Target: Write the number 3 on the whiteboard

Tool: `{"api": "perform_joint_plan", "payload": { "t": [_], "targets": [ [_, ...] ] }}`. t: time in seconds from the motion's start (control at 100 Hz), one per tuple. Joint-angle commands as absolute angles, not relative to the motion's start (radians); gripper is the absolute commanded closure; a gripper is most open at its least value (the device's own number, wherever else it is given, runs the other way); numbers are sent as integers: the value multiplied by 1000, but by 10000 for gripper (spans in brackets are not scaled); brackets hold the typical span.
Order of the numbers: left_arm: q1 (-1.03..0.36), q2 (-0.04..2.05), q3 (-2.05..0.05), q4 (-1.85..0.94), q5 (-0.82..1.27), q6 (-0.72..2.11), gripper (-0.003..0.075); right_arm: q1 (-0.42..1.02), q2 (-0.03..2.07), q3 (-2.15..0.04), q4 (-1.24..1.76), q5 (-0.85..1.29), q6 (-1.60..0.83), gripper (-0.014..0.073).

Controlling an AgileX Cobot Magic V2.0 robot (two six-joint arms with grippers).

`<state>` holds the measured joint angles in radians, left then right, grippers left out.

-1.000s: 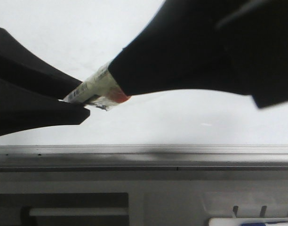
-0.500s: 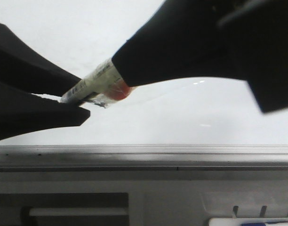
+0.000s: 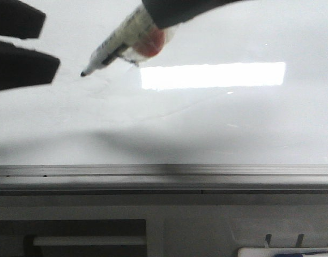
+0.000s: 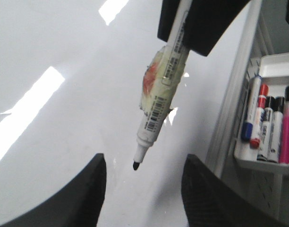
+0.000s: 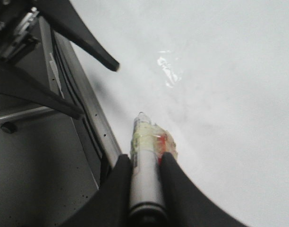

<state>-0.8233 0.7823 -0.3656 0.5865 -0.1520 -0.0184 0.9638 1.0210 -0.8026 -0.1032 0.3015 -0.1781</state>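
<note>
The whiteboard (image 3: 223,128) fills the front view, with a bright rectangular reflection and a grey edge rail (image 3: 164,176) below it. No black number 3 shows on it, only faint grey traces. My right gripper (image 5: 145,158) is shut on a white marker (image 5: 144,175) wrapped in yellowish and red tape. In the front view the right gripper (image 3: 153,16) comes in from the top, and the marker (image 3: 124,37) slants down left to its bare black tip. I cannot tell whether the tip touches the board. My left gripper (image 3: 51,43) is open and empty, left of the tip; the tip lies between its jaws in the left wrist view (image 4: 144,158).
A white tray (image 4: 269,163) holding several coloured markers hangs beyond the board's edge rail (image 4: 229,118). Its corner also shows at the bottom right of the front view (image 3: 287,251). A dark grey panel (image 3: 89,235) lies below the rail.
The left jaws were closed round the marker's front end; now they stand apart and hold nothing. Both grippers have moved up the board, and the marker's bare tip is free.
</note>
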Motion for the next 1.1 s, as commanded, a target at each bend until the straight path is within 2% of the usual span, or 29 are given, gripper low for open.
{"api": "perform_joint_plan", "payload": {
  "t": [0.0,0.21,0.64,1.09],
  "targets": [
    [-824,722,-390,476,-192,-29,380,944,1007,-876,-118,266,-182,655],
    [-824,681,-390,379,-161,-29,384,903,1035,-957,-118,347,-182,655],
    [-824,681,-390,375,-151,-29,384,858,1161,-1078,-118,421,-180,655],
    [-824,681,-390,356,-151,-29,384,788,1213,-1115,-121,464,-180,655]
  ]
}}
